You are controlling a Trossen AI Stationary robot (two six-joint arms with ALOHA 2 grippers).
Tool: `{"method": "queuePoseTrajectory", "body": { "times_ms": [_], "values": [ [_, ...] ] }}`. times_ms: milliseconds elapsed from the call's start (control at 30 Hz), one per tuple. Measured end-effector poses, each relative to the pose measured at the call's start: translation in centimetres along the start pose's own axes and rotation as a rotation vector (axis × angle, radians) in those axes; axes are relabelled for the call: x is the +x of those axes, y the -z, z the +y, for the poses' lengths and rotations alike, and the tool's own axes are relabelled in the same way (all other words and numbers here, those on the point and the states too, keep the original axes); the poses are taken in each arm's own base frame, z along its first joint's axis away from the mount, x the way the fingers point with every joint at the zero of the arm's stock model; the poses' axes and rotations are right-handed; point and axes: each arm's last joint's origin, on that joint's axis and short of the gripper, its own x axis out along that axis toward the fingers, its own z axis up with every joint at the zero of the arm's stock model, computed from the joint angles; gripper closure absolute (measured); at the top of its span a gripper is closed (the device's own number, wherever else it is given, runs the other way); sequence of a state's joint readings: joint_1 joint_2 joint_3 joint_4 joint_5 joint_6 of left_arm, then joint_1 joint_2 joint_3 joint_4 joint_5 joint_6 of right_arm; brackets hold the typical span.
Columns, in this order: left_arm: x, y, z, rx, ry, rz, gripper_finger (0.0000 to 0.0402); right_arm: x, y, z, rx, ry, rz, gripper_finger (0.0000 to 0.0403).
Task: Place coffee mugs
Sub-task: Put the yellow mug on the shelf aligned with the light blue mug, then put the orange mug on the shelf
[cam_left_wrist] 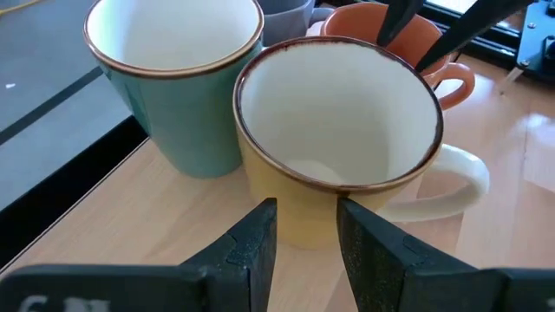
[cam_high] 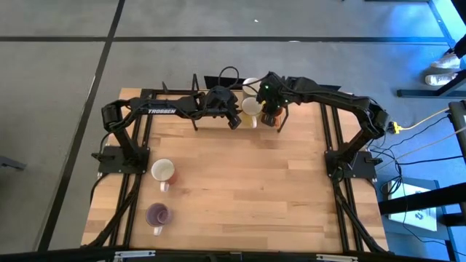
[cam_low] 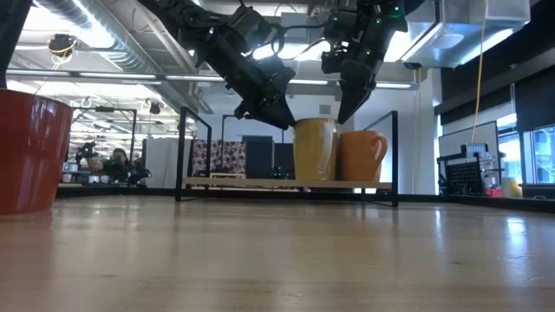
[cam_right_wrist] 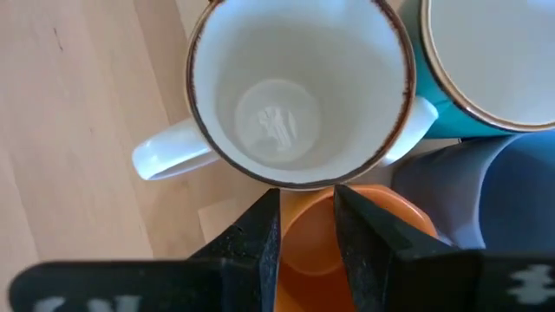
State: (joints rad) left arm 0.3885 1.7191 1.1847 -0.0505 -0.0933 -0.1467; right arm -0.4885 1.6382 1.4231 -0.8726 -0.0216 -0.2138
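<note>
High view, yellow mug (cam_high: pixel 250 106) upright, handle pointing toward table middle

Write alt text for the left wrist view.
A yellow mug with a white inside stands upright on the raised wooden shelf, just ahead of the left gripper, whose fingers are slightly apart. A teal mug stands close beside it, an orange mug behind.

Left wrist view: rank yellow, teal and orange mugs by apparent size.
1. yellow mug, largest in the picture, but nearest the left pincer.
2. teal mug, close second; true size may match.
3. orange mug, smallest, though farther and partly hidden, so unsure.
</note>
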Motion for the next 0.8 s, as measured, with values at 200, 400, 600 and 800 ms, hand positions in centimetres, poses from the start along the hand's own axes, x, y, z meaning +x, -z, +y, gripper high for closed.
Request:
{"method": "queuePoseTrajectory", "body": {
  "times_ms": [200, 400, 600, 800],
  "values": [
    [0.0, 0.0, 0.0, 0.000, -0.002, 0.000, 0.0285, 0.0, 0.0, 1.0, -0.025, -0.013, 0.014, 0.0306],
    [0.0, 0.1, 0.1, 0.002, -0.044, 0.010, 0.0285, 0.0, -0.1, 1.7, -0.035, -0.010, 0.018, 0.0306],
    [-2.3, -1.0, 0.0, 0.002, -0.024, -0.011, 0.0285, -1.6, -0.1, 2.8, -0.025, -0.029, -0.019, 0.0306],
    [-7.6, -2.4, -0.9, 0.025, 0.084, -0.025, 0.0285, -6.0, 0.4, 5.4, -0.022, -0.091, -0.142, 0.0306]
  ]
}}
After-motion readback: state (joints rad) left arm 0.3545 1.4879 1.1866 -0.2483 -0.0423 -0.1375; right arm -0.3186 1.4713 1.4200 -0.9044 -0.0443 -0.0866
